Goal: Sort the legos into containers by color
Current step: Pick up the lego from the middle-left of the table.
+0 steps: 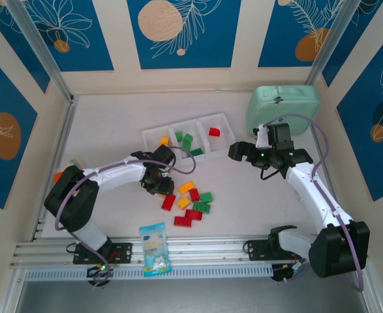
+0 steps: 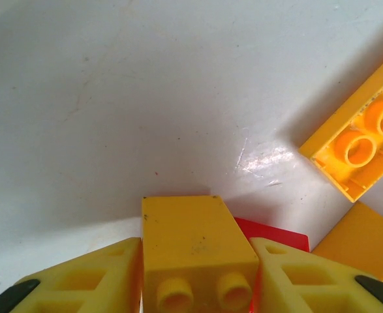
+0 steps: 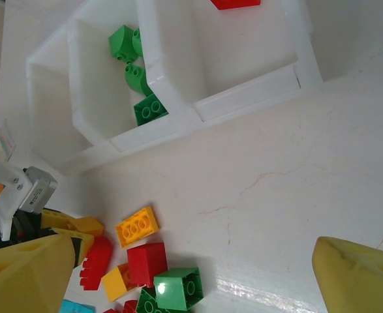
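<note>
Left gripper (image 2: 194, 246) pinches a glossy yellow wedge-shaped brick (image 2: 191, 225) — right gripper (image 3: 192, 261) splayed wide above the smooth white tabletop (image 3: 295, 163).

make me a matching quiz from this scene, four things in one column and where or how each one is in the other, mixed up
Things:
1 red brick in the tray
2 snack packet
3 mint-green case
4 right gripper

Places or states:
a far right corner of the table
b open, just right of the tray
c right-hand compartment
d near edge of the table

Pairs: 1-c, 2-d, 3-a, 4-b
</note>
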